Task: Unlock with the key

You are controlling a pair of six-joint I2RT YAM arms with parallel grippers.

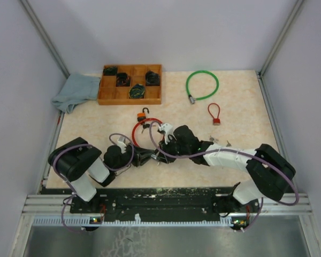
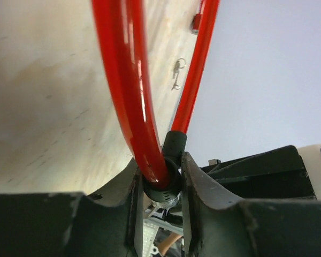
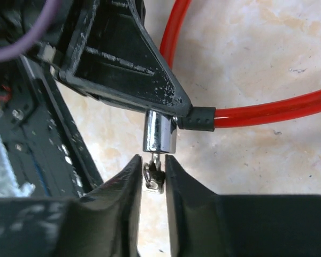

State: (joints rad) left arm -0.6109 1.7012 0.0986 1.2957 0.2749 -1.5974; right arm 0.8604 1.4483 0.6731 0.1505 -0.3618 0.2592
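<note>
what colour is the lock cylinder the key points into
Shiny silver metal lock cylinder; shows best in the right wrist view.

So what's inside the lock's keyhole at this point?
The key is in it: its blade enters the end of the chrome lock, and its head is between the right gripper's opening fingers. How far the blade reaches is hidden inside the lock.
</note>
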